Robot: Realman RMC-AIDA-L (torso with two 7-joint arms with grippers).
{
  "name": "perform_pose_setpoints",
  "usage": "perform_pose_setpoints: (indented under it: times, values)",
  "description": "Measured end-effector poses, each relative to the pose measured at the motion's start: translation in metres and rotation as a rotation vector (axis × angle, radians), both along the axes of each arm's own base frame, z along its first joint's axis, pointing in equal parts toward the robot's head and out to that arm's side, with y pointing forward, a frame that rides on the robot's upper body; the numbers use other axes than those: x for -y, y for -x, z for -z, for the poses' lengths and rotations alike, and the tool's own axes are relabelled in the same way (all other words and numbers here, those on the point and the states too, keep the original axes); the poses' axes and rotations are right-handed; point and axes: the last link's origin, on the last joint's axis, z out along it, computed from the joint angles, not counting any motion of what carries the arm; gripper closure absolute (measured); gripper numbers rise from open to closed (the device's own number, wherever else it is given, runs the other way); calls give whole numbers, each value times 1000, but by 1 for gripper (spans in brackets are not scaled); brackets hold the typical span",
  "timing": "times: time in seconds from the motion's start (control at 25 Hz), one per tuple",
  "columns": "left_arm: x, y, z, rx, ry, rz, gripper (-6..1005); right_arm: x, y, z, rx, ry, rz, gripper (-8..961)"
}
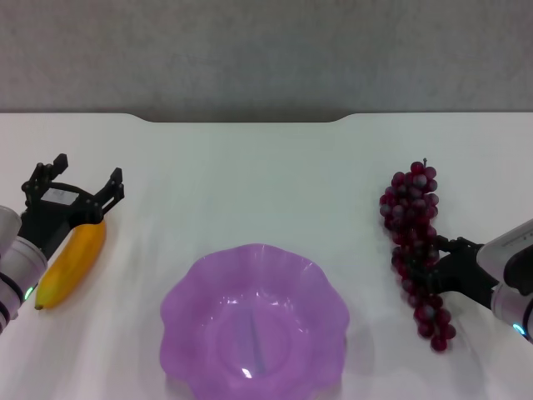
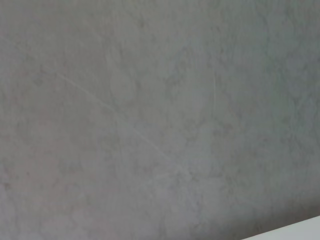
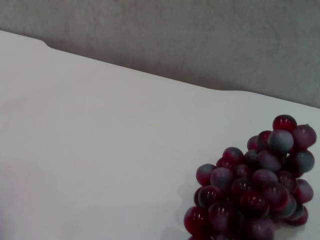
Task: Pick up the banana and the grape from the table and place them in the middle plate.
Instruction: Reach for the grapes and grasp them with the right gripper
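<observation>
The left tool (image 1: 82,193) sits over the far end of the banana (image 1: 73,260), its two dark fingers spread wide and released, both reaching past the fruit's upper end and well above it, so it is not lined up across the banana for a pinch; nothing is clamped yet, and the banana lies flat on the desk (image 1: 250,175), running from under the tool back toward the robot. The right tool (image 1: 429,262) is pressed in at the middle of the grape (image 1: 416,250), reaching from the robot's right side into the bunch; its fingers are buried among the berries, so I cannot tell whether they are clenched or released. The bunch stretches both ways from that tool, stem end away from the robot and tapering tip toward it, and it seems to rest on the desk. A mid-bunch approach makes sense, I judge, since the cluster would hang evenly from there. The right wrist view shows the grape (image 3: 255,190) close up on the white surface. The middle plate (image 1: 200,292) lies between the two tools, nearer the robot than either, and holds nothing; both fruits are outside it.
</observation>
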Motion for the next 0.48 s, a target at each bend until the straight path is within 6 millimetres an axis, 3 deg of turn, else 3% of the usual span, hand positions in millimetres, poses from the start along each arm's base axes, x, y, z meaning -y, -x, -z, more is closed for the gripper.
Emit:
perform_pose_setpoints:
  times: [0.48]
  values:
    - [0, 0, 0, 0, 0, -1, 95, 0, -2, -1, 17, 1, -7, 423]
